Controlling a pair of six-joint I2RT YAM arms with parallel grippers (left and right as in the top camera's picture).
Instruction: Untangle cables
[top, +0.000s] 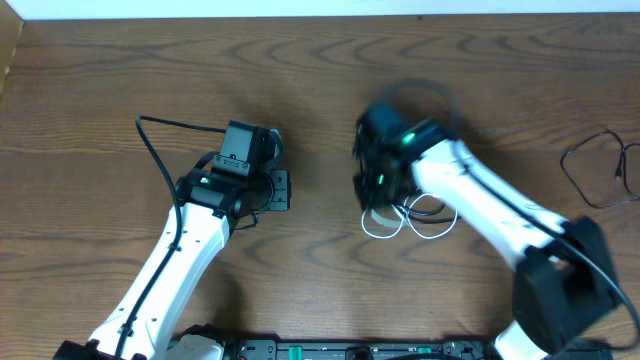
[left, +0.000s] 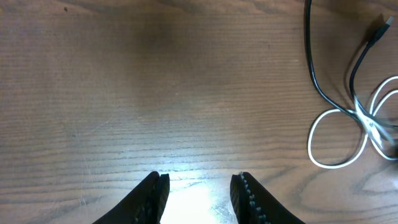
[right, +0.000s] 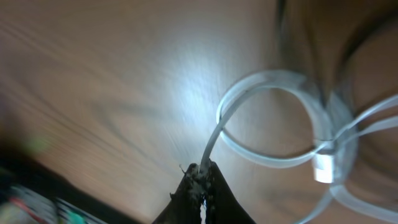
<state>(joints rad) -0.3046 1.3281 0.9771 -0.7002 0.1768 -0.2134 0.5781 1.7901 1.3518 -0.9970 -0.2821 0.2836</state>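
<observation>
**Pinching the white cable for a first pull**

The right claw (right: 200, 177) is pressed together on a strand of the white cable (right: 212, 144), whose loops lie mid-surface (top: 300, 80) just under that arm. In the left wrist view, a black cable (left: 314, 74) runs across those loops, so the two look crossed there. The left claw (left: 199, 186) hangs partly spread and empty over bare wood, off to the side.

The step in hand looks like gripping white to draw it out. Next, I judge, this quick pull ends with the right claw letting the white cable go, ideally with the left claw pinning black so it does not drag along.
</observation>
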